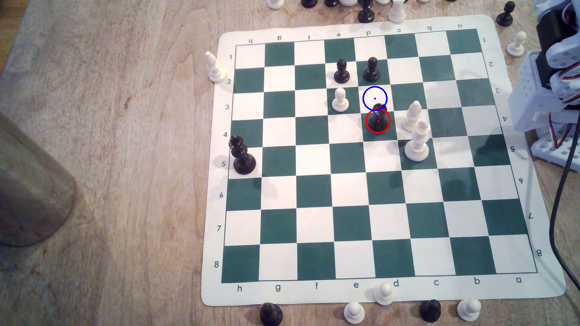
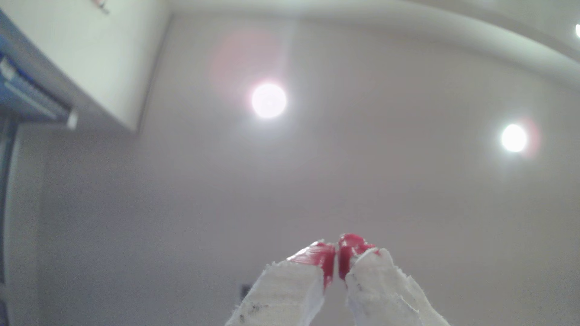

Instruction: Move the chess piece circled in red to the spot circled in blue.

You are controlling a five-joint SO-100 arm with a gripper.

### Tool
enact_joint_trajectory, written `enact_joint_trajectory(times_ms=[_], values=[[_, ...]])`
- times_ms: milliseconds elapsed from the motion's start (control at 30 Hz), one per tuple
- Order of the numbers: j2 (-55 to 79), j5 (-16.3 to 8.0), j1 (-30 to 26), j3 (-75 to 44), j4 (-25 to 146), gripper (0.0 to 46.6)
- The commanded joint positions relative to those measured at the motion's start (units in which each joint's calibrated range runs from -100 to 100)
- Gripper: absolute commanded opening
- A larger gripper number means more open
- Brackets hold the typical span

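The red-ringed black chess piece (image 1: 378, 120) stands on a green square near the middle of the board's far half. Directly beyond it, on the adjoining white square, is the blue-circled spot (image 1: 374, 98), with nothing on it; the piece's head overlaps the circle's lower edge in the picture. In the wrist view my gripper (image 2: 336, 254) points up at the ceiling, its red-tipped, white-wrapped fingers (image 2: 323, 257) pressed together with nothing between them. The arm's white base (image 1: 546, 94) sits off the board at the exterior view's right.
Two black pawns (image 1: 341, 72) (image 1: 371, 70) stand just beyond the spot. A white pawn (image 1: 340, 100) is to its left, and two tall white pieces (image 1: 413, 116) (image 1: 417, 142) stand right of the ringed piece. A black crowned piece (image 1: 241, 155) is at the left edge. Spare pieces lie around the board (image 1: 345, 219).
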Motion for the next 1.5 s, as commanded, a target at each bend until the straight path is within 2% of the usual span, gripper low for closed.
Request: enact_joint_trajectory(times_ms=[0,100,300,400,500,567,733,933,1000,1100,1133,1200,1367,1433,1467], values=[[-0.2,0.2,0.62,1.17,1.86,0.2],[-0.11,0.2,-1.02,0.0,17.91,0.2],[-0.11,0.2,-1.96,-9.52,48.62,0.2],[-0.11,-0.2,0.07,-16.96,69.5,0.2],[-0.11,0.05,1.87,-19.31,72.53,0.2],[-0.03,-0.2,2.26,-25.84,91.13,0.2],[-0.03,-0.2,7.34,-34.18,120.04,0.2],[1.92,-0.24,5.78,-42.34,143.46,0.2],[6.08,-0.24,5.55,-46.15,157.55,1.0],[11.94,-0.1,3.82,-46.15,162.95,1.3],[15.34,-0.83,2.65,-46.15,165.41,4.2],[19.33,-1.56,1.95,-46.24,166.31,7.0],[32.32,-5.23,-0.4,-50.68,166.15,8.8],[36.39,-6.89,-0.4,-52.5,167.05,12.8],[37.58,-6.89,-0.4,-52.59,167.05,13.8]])
